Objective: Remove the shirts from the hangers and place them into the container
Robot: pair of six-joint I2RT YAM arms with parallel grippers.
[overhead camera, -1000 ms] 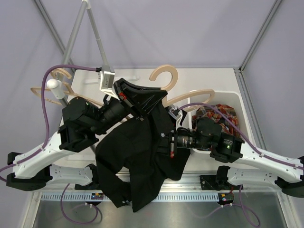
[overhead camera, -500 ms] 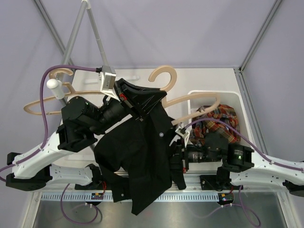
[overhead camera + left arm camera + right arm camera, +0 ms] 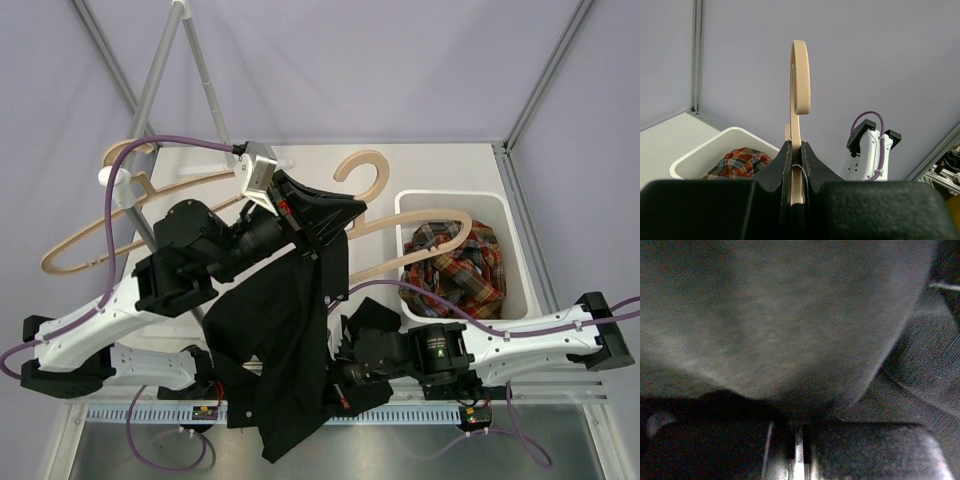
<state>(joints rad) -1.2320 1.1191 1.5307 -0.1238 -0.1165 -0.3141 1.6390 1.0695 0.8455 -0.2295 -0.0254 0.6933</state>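
My left gripper (image 3: 322, 207) is shut on the neck of a beige wooden hanger (image 3: 366, 170), held up over the table's middle; its jaws pinch the wood below the hook (image 3: 800, 75). The hanger's right arm (image 3: 440, 225) is bare and reaches over the container (image 3: 450, 197). The black shirt (image 3: 280, 340) hangs down from the left gripper toward the near edge. My right gripper (image 3: 345, 385) is low at the shirt's right side, shut on its fabric (image 3: 790, 315), which fills that wrist view. The plaid shirt (image 3: 460, 268) lies in the white container (image 3: 705, 152).
A second, bare wooden hanger (image 3: 90, 245) hangs at the left by the grey metal rail (image 3: 160, 60). Purple cables loop above the left arm (image 3: 150, 300) and across the right arm (image 3: 520, 340). The table's near edge has a metal rail (image 3: 400, 412).
The right gripper moved down toward the near edge, dragging the black shirt lower and narrower. The left gripper carried the hanger a little right. The bare hanger at the left swung.
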